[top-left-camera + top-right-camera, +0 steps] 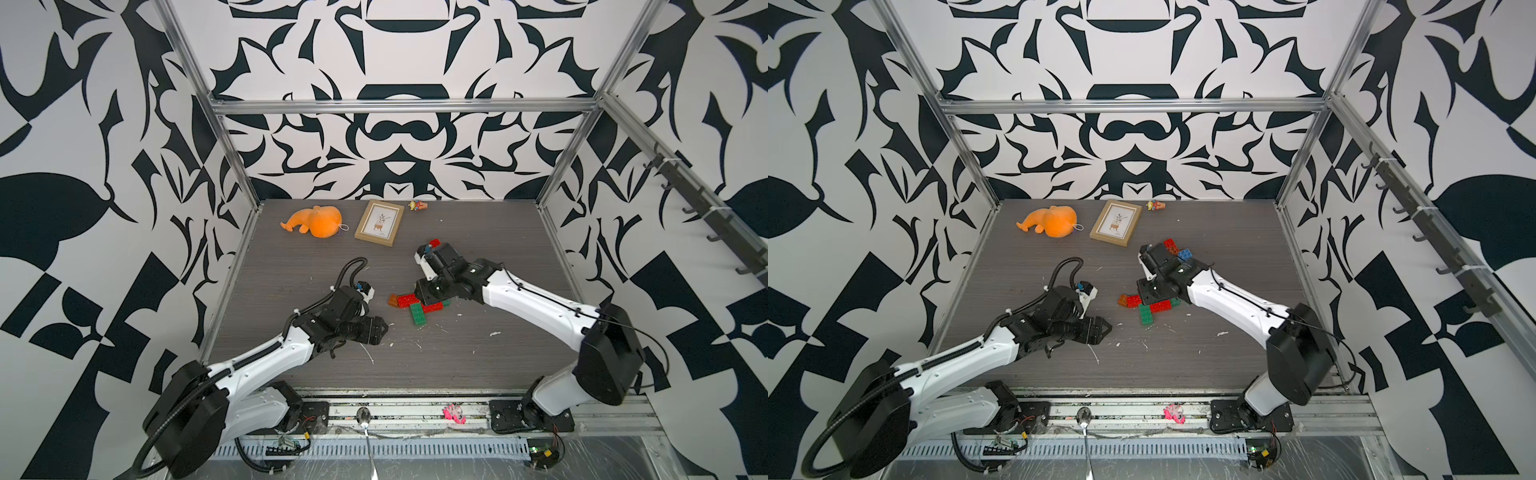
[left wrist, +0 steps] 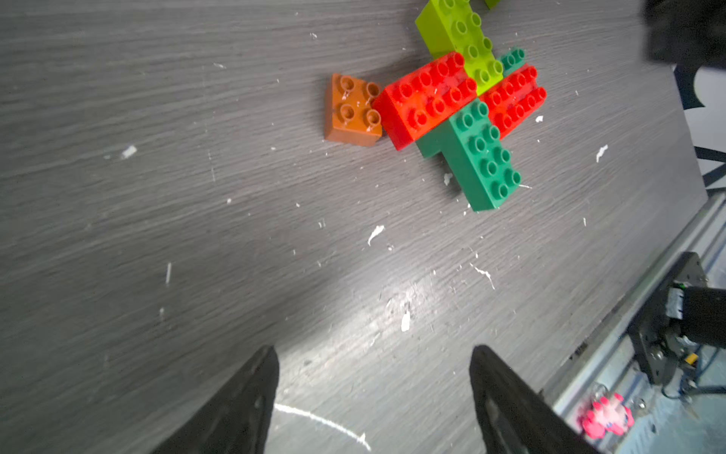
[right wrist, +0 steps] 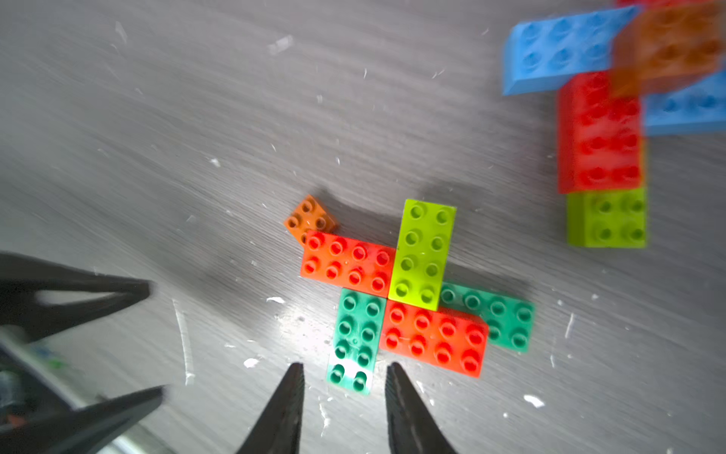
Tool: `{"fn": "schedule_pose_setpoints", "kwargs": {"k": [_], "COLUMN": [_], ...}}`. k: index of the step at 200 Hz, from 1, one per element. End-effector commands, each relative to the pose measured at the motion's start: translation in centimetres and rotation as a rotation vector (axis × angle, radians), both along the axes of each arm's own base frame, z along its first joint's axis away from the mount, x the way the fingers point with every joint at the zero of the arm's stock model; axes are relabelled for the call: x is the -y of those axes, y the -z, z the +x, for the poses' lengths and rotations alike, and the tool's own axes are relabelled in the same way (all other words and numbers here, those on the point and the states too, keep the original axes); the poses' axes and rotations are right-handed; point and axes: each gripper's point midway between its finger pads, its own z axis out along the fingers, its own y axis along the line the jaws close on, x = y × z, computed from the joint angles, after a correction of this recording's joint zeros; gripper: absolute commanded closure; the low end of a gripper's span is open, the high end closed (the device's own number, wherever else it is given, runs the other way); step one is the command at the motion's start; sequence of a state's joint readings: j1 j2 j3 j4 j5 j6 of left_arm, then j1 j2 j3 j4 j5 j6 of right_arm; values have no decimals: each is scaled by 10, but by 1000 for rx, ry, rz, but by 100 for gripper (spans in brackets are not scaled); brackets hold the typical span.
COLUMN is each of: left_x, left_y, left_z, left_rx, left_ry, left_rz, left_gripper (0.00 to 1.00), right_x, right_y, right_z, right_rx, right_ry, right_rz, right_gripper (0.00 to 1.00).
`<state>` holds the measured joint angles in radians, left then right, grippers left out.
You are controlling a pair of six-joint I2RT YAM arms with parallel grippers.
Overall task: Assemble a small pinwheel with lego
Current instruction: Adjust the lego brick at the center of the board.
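The lego pinwheel (image 3: 408, 298) lies flat on the grey table: two red 2x4 bricks, a lime green one and two dark green ones joined in a cross. A small orange-brown brick (image 3: 308, 218) touches its red arm. My right gripper (image 3: 345, 365) hangs open just above the end of a dark green arm (image 3: 353, 334), fingers clear of its sides. In both top views the right gripper (image 1: 420, 297) covers part of the pinwheel (image 1: 1147, 316). My left gripper (image 2: 373, 350) is open and empty, low over bare table, well short of the pinwheel (image 2: 463, 110).
A second lego cluster (image 3: 601, 129) of blue, red, lime and orange bricks sits behind the right wrist (image 1: 1177, 249). At the back lie an orange plush (image 1: 318, 222), a picture frame (image 1: 379, 222) and a small figurine (image 1: 417, 205). White scraps dot the table.
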<state>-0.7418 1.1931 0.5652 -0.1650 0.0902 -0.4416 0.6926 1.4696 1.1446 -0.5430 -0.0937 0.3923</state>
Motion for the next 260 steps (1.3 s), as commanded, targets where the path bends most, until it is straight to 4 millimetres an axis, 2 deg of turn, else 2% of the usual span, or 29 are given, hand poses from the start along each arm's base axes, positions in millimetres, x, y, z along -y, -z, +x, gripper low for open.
{"fn": "schedule_pose_setpoints", "kwargs": {"k": [1, 20, 51, 71, 92, 134, 181, 216, 235, 260], "left_x": [18, 27, 33, 35, 35, 34, 28, 34, 33, 22], "left_y": [-11, 5, 13, 20, 36, 54, 63, 70, 73, 78], "left_z": [24, 36, 51, 57, 62, 69, 80, 83, 86, 94], "left_rx": [120, 162, 297, 335, 300, 270, 264, 254, 248, 237], "left_ry": [39, 50, 50, 45, 29, -12, -66, -39, -52, -131], "left_rz": [-5, 3, -26, -31, 10, 45, 101, 121, 139, 191], "left_gripper": [27, 30, 37, 41, 44, 45, 49, 49, 45, 42], "right_x": [7, 16, 24, 28, 33, 37, 41, 42, 41, 39], "right_y": [-17, -25, -28, -26, -27, -26, -28, -27, -25, -22], "right_z": [-12, -20, -32, -38, -42, -45, -46, -46, -46, -46], "right_rx": [-4, 13, 19, 13, 19, 18, 19, 13, 4, -8], "right_ry": [-3, -14, -37, -42, -47, -43, -39, -37, -40, -44], "right_rz": [100, 133, 165, 162, 159, 169, 170, 173, 175, 184], "right_gripper": [44, 31, 22, 22, 22, 22, 22, 22, 23, 23]}}
